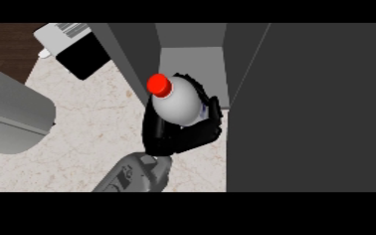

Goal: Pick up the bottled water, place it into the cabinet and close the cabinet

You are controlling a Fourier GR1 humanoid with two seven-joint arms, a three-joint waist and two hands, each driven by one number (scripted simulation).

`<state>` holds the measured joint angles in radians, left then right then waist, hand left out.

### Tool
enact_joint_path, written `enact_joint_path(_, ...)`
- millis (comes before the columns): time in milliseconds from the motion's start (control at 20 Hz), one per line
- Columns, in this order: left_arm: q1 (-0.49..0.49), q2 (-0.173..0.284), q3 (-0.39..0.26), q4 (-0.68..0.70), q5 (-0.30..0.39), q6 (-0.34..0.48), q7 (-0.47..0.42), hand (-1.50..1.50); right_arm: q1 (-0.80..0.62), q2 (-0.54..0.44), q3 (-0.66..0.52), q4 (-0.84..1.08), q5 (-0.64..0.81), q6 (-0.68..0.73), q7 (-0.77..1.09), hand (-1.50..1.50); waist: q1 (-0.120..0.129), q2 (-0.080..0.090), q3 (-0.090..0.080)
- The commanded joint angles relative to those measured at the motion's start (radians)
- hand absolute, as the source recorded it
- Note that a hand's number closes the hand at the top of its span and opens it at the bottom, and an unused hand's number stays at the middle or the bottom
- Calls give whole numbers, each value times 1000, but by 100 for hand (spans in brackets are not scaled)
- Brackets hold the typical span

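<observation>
Closest to the eye, my left forearm (136, 176) is coming up from the lower edge, grey and angled toward the middle of the view. At its end my left hand (180, 134) is wrapping around the bottled water (178, 104): black fingers (213, 114) are curling up the right side of the bottle while the rest of the hand is cupping it from below and from the left.

I am holding the bottle tilted, so its pale, rounded body is facing upward and its red cap (158, 84) is pointing up and to the left. It is sitting right at the mouth of the cabinet (189, 59), just in front of the lighter grey recess. I cannot tell whether any part of it is already inside the opening or touching a shelf.

Around it, the cabinet is framing the bottle on both sides. A dark grey panel (136, 55) is running down the left of the recess, with the cap just beside it. A much larger dark cabinet door (308, 104) is filling the right of the view, and my fingers are lying close to its edge.

Further out, the pale speckled counter (81, 129) is spreading to the left beneath my arm. A white and black appliance (77, 50) is standing near the top left, and a grey rounded object (22, 114) is showing at the left edge.
</observation>
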<state>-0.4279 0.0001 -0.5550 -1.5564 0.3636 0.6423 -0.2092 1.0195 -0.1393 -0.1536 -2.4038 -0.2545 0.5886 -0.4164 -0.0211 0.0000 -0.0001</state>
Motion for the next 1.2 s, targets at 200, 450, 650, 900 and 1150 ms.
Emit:
enact_joint_path(200, -248, 0, -14, 189, 60, 195, -3, 150, -1, -7, -72, -62, -81, 24, 19, -150, -10, 1, 0)
enact_joint_path(450, -309, 0, 5, 259, 63, 199, 14, 150, -28, -4, -46, -142, -126, -30, 138, -150, 5, 2, -1)
enact_joint_path(650, -366, 0, 56, 429, 98, 134, -52, 150, -12, -23, -98, -112, -157, 14, 94, -150, -12, 5, -1)
enact_joint_path(900, -419, 0, 63, 518, 104, 129, -41, 150, -44, -52, -155, -80, -224, 8, 113, -150, -6, 6, -1)
enact_joint_path(1150, -408, 0, 120, 657, 108, 81, -148, 150, -97, -39, -136, -52, -195, 4, 121, -150, -2, 8, -1)
